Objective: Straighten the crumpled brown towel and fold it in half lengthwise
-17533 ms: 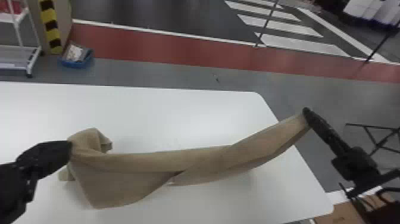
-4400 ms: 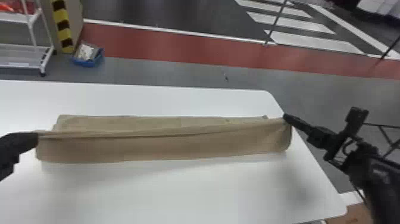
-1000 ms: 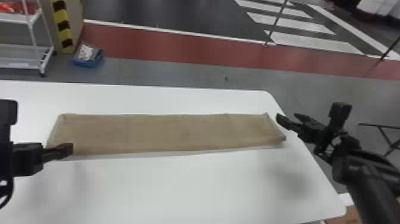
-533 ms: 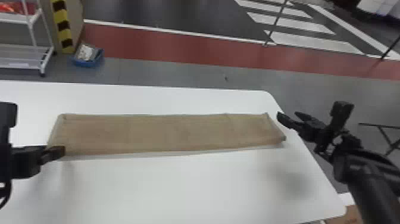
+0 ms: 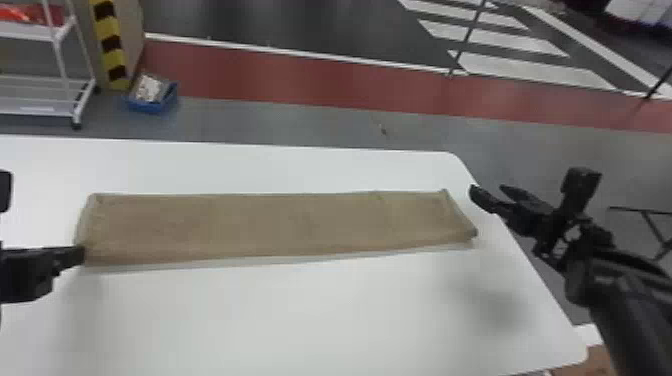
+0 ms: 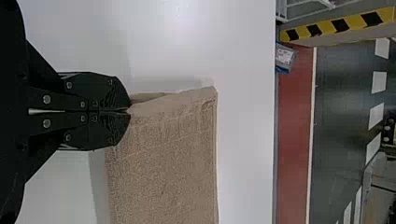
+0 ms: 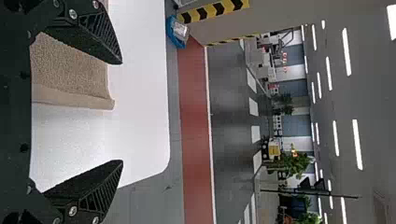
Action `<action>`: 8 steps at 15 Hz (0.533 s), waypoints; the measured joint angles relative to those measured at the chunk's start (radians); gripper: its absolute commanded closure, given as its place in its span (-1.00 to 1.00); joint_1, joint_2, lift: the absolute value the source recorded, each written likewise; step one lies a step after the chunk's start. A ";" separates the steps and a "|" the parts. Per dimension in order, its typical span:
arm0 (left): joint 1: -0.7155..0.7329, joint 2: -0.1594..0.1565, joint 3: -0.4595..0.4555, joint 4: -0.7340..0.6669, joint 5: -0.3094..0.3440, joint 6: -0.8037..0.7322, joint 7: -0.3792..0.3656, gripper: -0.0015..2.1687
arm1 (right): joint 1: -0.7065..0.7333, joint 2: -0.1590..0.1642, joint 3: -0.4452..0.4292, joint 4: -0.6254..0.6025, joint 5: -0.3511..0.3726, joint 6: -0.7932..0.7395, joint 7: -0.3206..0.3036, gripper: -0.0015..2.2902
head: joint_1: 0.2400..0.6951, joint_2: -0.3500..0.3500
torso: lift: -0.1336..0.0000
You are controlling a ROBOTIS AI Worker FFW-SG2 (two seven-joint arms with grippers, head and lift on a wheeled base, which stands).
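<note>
Left tool [image 5: 80,254] pinched together; right tool [image 5: 487,191] spread, seemingly raised.

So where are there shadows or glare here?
Head view: soft shadow on the white table below the black right gripper, thin shadow along the near edge of the brown cloth towel. Left wrist view: shadow beside the towel. Right wrist view: glaring white ceiling lights.

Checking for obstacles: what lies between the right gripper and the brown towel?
In the head view, a narrow bare strip of the white table lies between the right gripper and the brown towel.
</note>
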 measured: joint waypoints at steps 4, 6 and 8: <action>0.004 0.027 0.051 0.000 -0.015 0.002 -0.001 0.58 | 0.000 0.001 0.006 0.000 -0.004 0.000 -0.001 -0.87 | 1.00 -0.69 | -0.84; 0.008 0.039 0.079 -0.007 -0.018 0.014 -0.001 0.56 | 0.000 0.003 0.009 0.000 -0.005 0.000 -0.001 -0.87 | 1.00 -0.62 | -0.84; 0.023 0.045 0.100 -0.037 -0.021 0.045 -0.002 -0.89 | 0.000 0.005 0.009 -0.001 -0.005 0.001 -0.001 -0.87 | 1.00 -0.59 | -0.84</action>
